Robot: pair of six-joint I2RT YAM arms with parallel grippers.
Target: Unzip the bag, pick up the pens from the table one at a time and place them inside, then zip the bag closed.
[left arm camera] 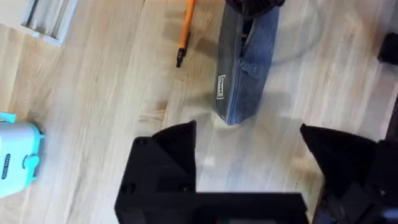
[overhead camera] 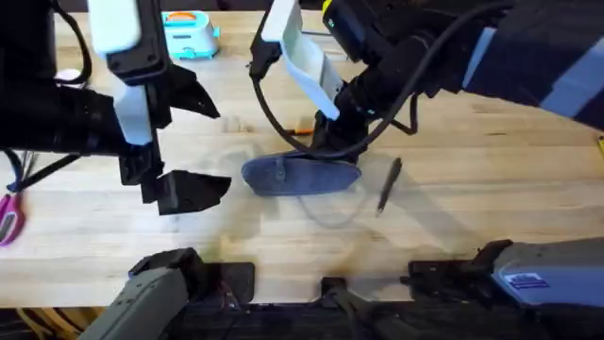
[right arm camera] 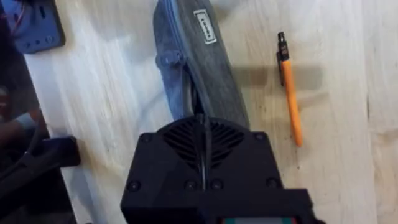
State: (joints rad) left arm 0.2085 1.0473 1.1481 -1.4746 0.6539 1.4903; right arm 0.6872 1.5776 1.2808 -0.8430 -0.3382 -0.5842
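Note:
The blue-grey bag [overhead camera: 300, 177] lies across the middle of the table [overhead camera: 472, 217]. My right gripper [overhead camera: 332, 144] comes down onto the bag's right end. In the right wrist view its fingers [right arm camera: 203, 144] are pressed together on the top of the bag [right arm camera: 200, 68], where the zipper runs; the pull is hidden. The orange pen [overhead camera: 302, 129] lies just behind the bag, also seen as a slim orange pen [right arm camera: 290, 93] [left arm camera: 185, 31]. The black pen [overhead camera: 389, 183] lies right of the bag. My left gripper [overhead camera: 200, 142] hovers open left of the bag [left arm camera: 245, 68], holding nothing.
A teal device [overhead camera: 189, 33] stands at the back left, also in the left wrist view [left arm camera: 18, 155]. Pink-handled scissors [overhead camera: 8, 219] lie at the left edge. The faint shadow of my right arm's cable loops on the wood in front of the bag.

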